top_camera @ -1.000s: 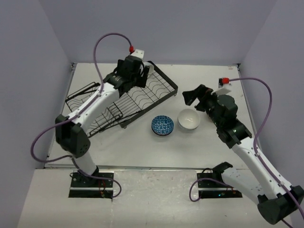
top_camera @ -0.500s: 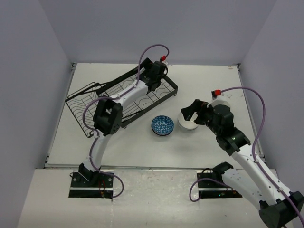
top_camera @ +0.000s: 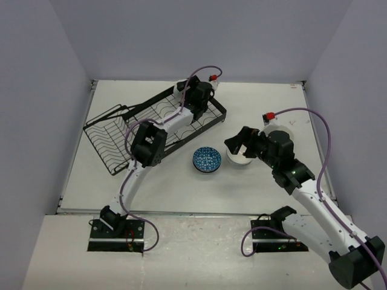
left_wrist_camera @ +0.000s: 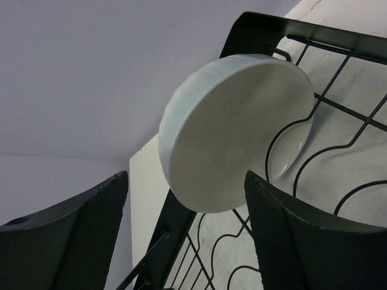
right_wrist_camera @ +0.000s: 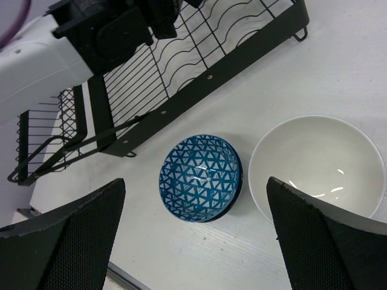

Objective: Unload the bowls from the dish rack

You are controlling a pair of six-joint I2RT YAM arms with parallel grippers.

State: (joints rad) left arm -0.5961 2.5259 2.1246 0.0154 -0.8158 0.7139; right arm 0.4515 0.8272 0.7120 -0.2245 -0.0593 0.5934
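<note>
The black wire dish rack [top_camera: 112, 130] lies diagonally at the left. My left gripper [top_camera: 202, 99] is at its far right end, open. In the left wrist view a plain white bowl [left_wrist_camera: 236, 130] stands on edge in the rack [left_wrist_camera: 260, 24], just ahead of the open gripper [left_wrist_camera: 187, 176]; the top view shows part of this bowl. A blue-and-white patterned bowl [top_camera: 207, 159] and a white bowl [top_camera: 242, 158] sit on the table. My right gripper [top_camera: 237, 141] hovers open above them. In the right wrist view the open gripper [right_wrist_camera: 196, 181] is over the white bowl, with the blue bowl [right_wrist_camera: 199, 178] ahead.
The left arm [right_wrist_camera: 72, 42] lies across the rack [right_wrist_camera: 224, 60]. The rack's near section shows only upright tines [top_camera: 145, 145]. Grey walls enclose the table on three sides. Cables loop above both wrists.
My left gripper has moved down and slightly right at the rack's far end. My right gripper has moved left and down over the two bowls on the table.
</note>
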